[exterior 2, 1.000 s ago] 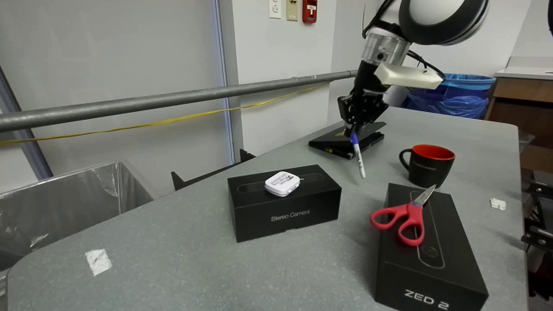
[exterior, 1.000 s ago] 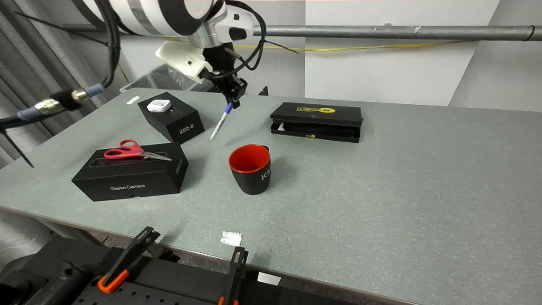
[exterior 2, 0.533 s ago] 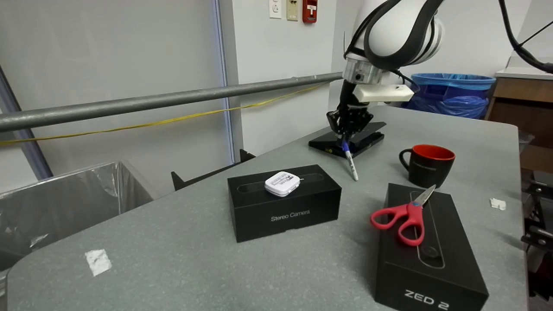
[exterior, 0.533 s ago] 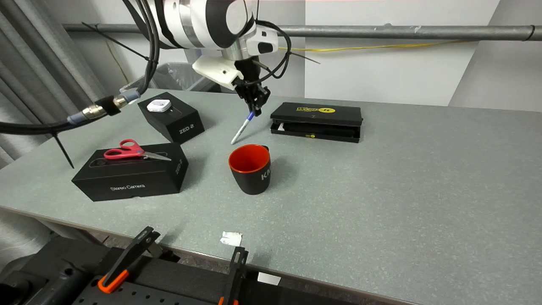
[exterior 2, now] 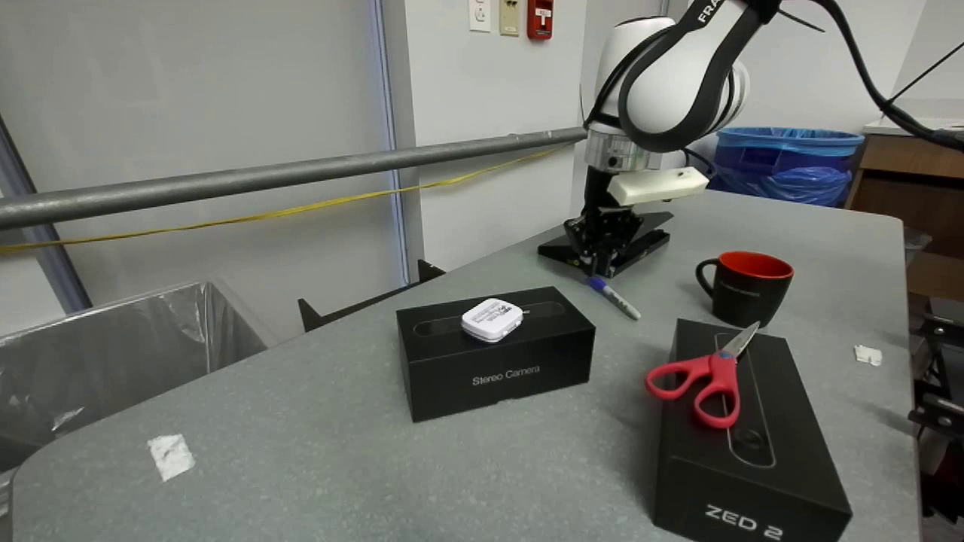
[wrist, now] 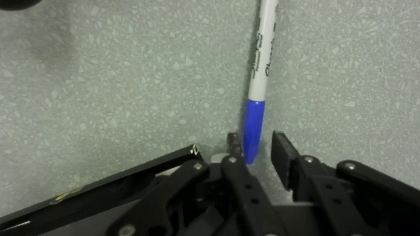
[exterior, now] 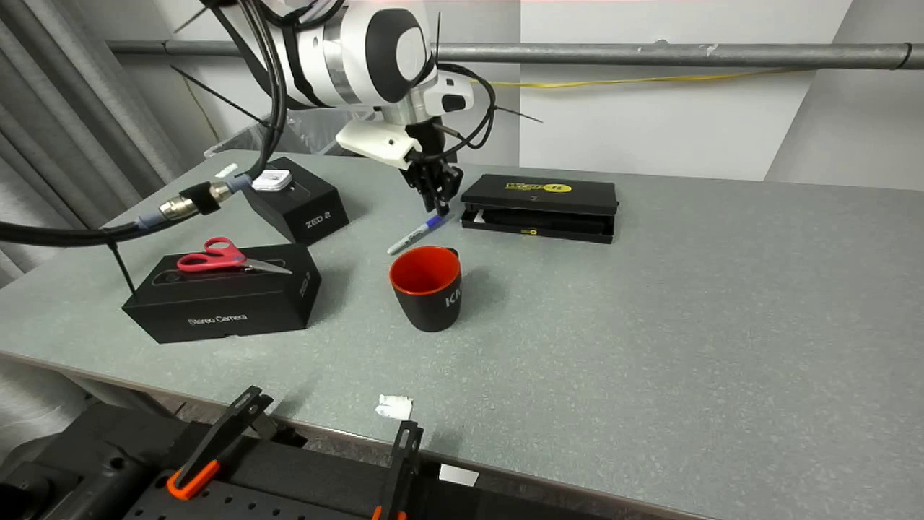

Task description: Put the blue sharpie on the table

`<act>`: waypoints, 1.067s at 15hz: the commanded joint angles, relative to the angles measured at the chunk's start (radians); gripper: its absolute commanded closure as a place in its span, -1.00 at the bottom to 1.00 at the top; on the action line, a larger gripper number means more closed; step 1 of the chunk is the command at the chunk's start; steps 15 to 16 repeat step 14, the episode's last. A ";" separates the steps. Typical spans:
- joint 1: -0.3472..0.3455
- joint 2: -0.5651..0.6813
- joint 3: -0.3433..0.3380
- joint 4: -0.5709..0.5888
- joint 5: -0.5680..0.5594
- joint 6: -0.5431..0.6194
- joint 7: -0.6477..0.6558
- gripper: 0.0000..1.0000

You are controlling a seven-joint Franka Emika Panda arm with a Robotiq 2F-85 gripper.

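We see the blue sharpie (exterior: 415, 235) lying on the grey table (exterior: 686, 347), nearer the long edge by the wall (exterior: 664, 126) than the long edge by the clamps (exterior: 224, 433), its blue cap toward the wall edge. Over the cap hangs the gripper (wrist: 256, 144), its jaws spread to either side; in the wrist view a strip of grey surface parts the cap from one finger, while the other finger sits so close that we cannot quite tell whether it touches. Just beside the gripper, along the wall edge, we have a flat black case (exterior: 538, 193) with its lid ajar. Farther in from that edge, near the tip of the barrel, stands a black mug (exterior: 426, 307), red inside. Toward the end with the rounded corner by the lined bin (exterior 2: 135, 346) we find two black boxes: the box (exterior 2: 489, 376) nearer the wall edge bears a small white case (exterior 2: 493, 320), and the box (exterior 2: 753, 489) nearer the clamp edge bears red-handled scissors (exterior 2: 717, 369). A white scrap (exterior: 394, 406) lies close to the clamp edge and another scrap (exterior 2: 172, 456) near the rounded corner.
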 commanded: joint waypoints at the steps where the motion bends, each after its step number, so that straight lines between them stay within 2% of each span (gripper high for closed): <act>1: 0.029 -0.009 -0.011 -0.003 -0.031 -0.016 -0.031 -0.25; 6: 0.043 -0.044 -0.001 -0.043 -0.042 0.004 -0.065 -0.97; 16: 0.040 -0.026 0.003 -0.017 -0.031 -0.003 -0.055 -1.00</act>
